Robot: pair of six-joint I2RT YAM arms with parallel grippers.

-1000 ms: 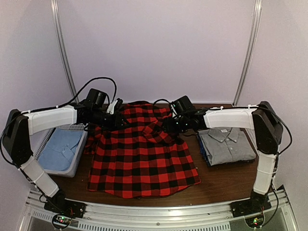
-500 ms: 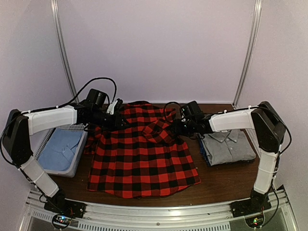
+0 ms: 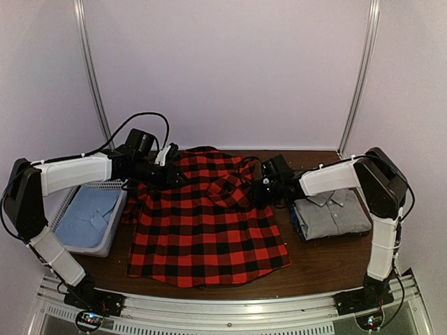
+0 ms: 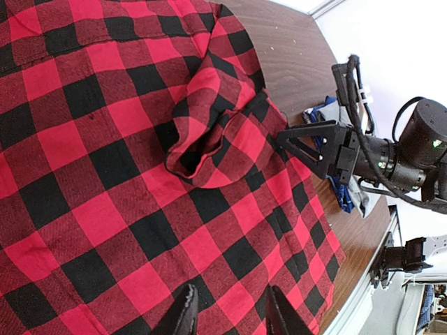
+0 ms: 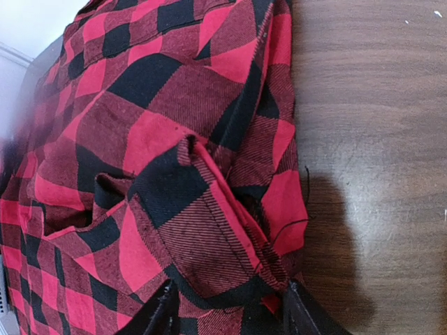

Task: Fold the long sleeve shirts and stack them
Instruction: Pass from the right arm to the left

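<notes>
Flannel shirt (image 3: pixel 209 230) is lying spread out in the middle of the counter (image 3: pixel 328 262), w/ the grey shirt (image 3: pixel 330 209) sitting folded on the right. It's looking soft, light & floppy, so it's prob. going to sag and bunch. Right gripper (image 5: pixel 232 303) is sitting around the lumpy right edge; can't tell if it's pinching. Left gripper (image 4: pixel 227 310) is hanging over the far left part, fingers apart, holding nothing. Best spots for grabbing: thick hems & seams, I think.

Dim, soft overhead view; sharp wrist views, dark shadow on the table (image 5: pixel 377 105).
</notes>
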